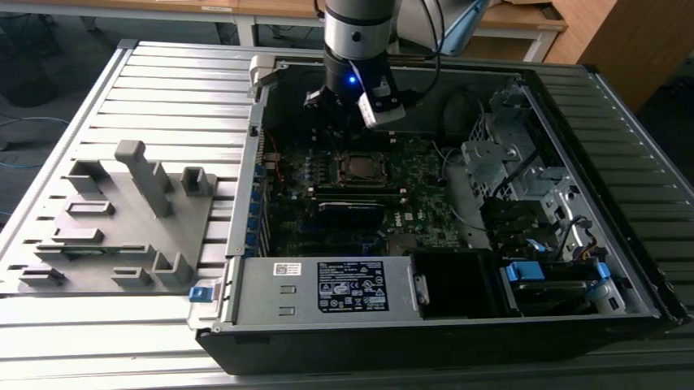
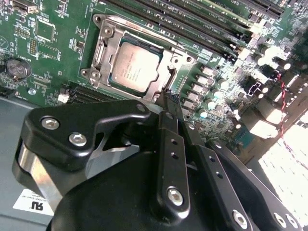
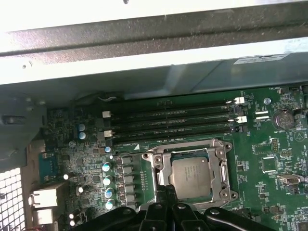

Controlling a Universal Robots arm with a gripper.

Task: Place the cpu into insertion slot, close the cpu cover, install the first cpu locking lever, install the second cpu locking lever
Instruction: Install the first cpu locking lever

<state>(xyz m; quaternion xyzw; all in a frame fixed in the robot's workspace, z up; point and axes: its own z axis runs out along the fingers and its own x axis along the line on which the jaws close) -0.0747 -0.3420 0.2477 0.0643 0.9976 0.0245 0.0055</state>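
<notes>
On the exterior view's left, a grey plastic rack (image 1: 119,219) sits on the ridged metal counter (image 1: 162,89). Next to it lies a big open computer case (image 1: 434,341). It has a silver box (image 1: 325,288) at its near side and a green board (image 1: 423,187) on its floor. The robot arm (image 1: 358,32) comes down into the case from above, over the far part of the board. The cpu (image 1: 355,166) is a little grey square. It lies flat in its slot near the middle of the board, just in front of the arm. In both wrist views the cpu cover (image 3: 223,168), a shiny metal frame, lies down flat around the cpu (image 3: 191,178), and the grey face shows through the hole in it. The gripper (image 2: 167,96) is closed, with its two black fingers (image 2: 169,139) side by side. Its tips sit right at one edge of the cover. I cannot tell if they pinch anything thin there. Long black slots (image 3: 168,127) run beside the cpu slot. On the exterior view's right, grey metal cages (image 1: 509,162) and a blue clip (image 1: 524,270) fill that side of the case.
</notes>
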